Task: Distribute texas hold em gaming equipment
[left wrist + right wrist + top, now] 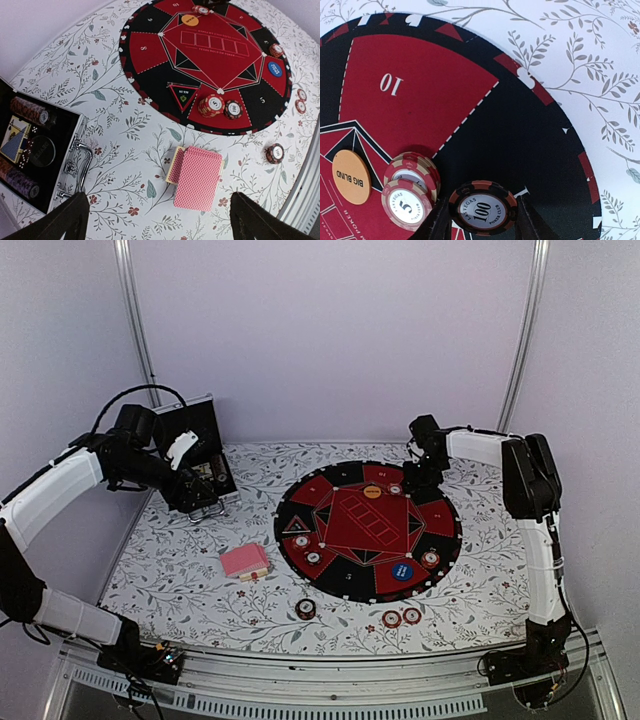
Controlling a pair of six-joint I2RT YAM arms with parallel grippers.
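Observation:
My right gripper [482,220] is opening around a brown-and-black "100" poker chip [483,207], a finger at each side, low over the black sector of the round red-and-black mat [420,85]. Just left of it lie two red-and-white "5" chips [407,202] and the orange "Big Blind" disc [351,177]. My left gripper [160,220] stands open and holds nothing, high over the pink-backed deck of cards [199,177] on the floral cloth. In the top view this deck [244,562] lies left of the mat [367,530], which carries the blue disc [403,570].
The open black case [200,445] sits at the back left, with chip rolls [30,111] inside. Loose chips [306,608] and a pair [400,617] lie on the cloth near the front edge. More chips [220,106] rest on the mat's near side.

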